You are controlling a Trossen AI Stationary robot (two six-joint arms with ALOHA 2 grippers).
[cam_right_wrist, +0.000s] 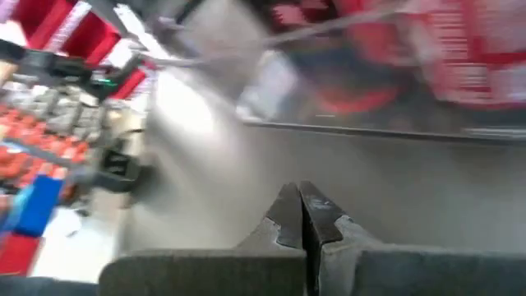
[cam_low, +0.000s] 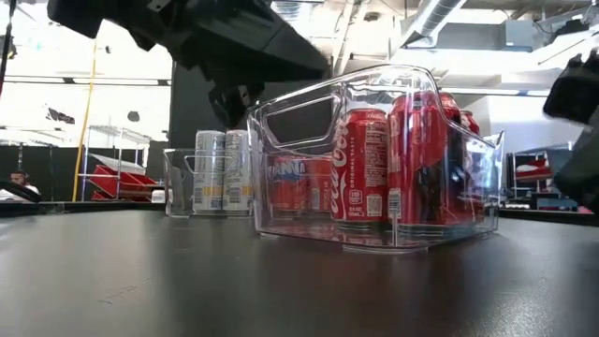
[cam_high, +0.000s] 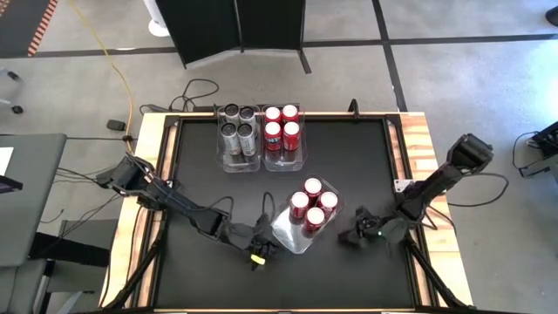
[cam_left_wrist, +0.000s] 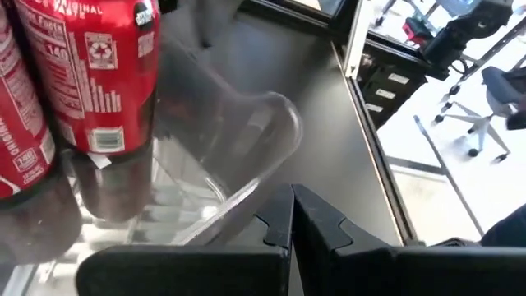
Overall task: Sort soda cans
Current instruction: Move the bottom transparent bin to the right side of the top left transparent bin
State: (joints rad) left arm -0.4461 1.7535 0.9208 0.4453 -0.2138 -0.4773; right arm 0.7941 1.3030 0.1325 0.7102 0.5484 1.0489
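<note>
The left tool [cam_high: 260,251] is seen with fingers pressed together, gripping nothing, just beside the near end of a clear rectangular plastic bin [cam_high: 289,234] holding four red cylindrical soda cans [cam_high: 312,202]. The right tool [cam_high: 349,235] is likewise closed and empty, near that bin's other side on the black desk [cam_high: 366,157]. Farther from both tools, four silver-grey cans [cam_high: 239,125] and four more red cans [cam_high: 282,125] are held in two clear bins.

Eight red soda cans [cam_high: 312,204], four silver-grey soda cans [cam_high: 238,126], three clear plastic bins [cam_high: 292,235], two dark robot arms [cam_high: 179,202] on one black surface [cam_high: 349,157]
</note>
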